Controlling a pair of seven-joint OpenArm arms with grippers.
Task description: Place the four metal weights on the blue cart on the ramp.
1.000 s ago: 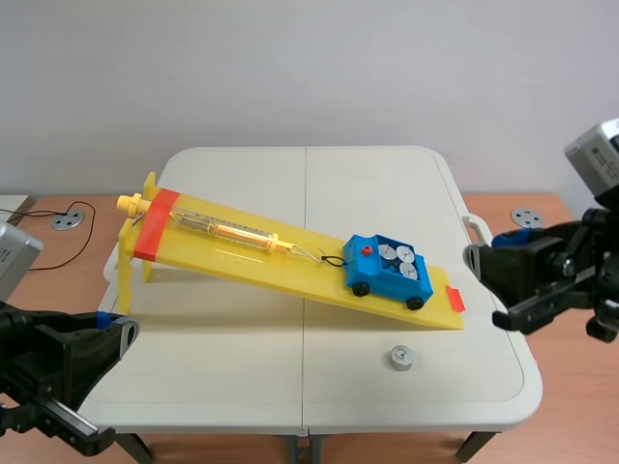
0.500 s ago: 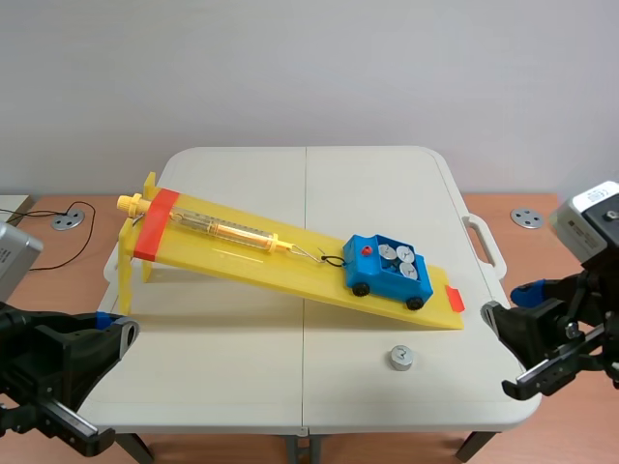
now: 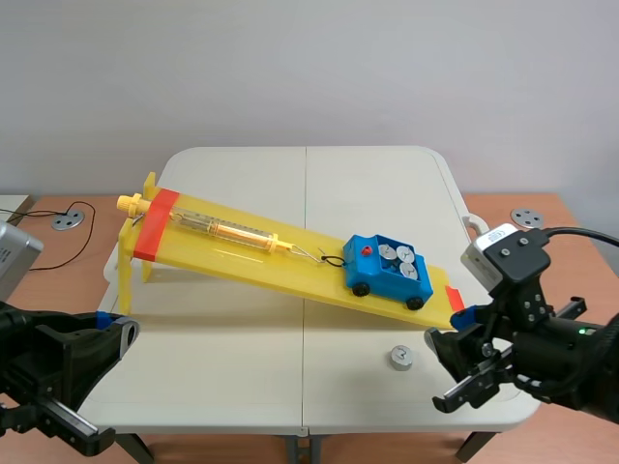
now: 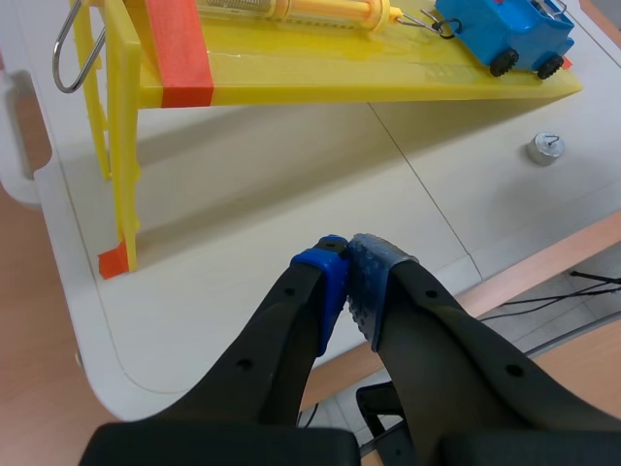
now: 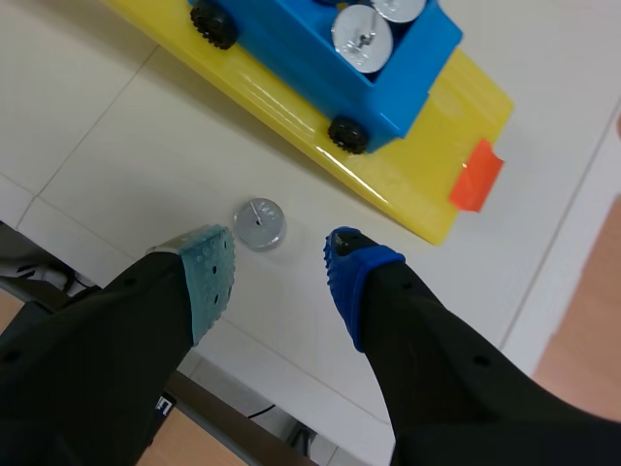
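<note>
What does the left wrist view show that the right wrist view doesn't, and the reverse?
Only the left wrist view: the raised end of the yellow plastic ramp, the orange-red tape band across it, the yellow tubular spring scale, and the left gripper, shut.
Only the right wrist view: round metal weights inside the blue toy cart, and the right gripper, open, with a small loose metal weight just ahead of it.
Both: the cart on the ramp and the loose weight on the white table.

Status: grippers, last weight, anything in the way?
Right gripper open, loose weight on table just ahead of it. Left gripper shut, empty. Other weights in blue cart on ramp. Nothing blocking the pick.
</note>
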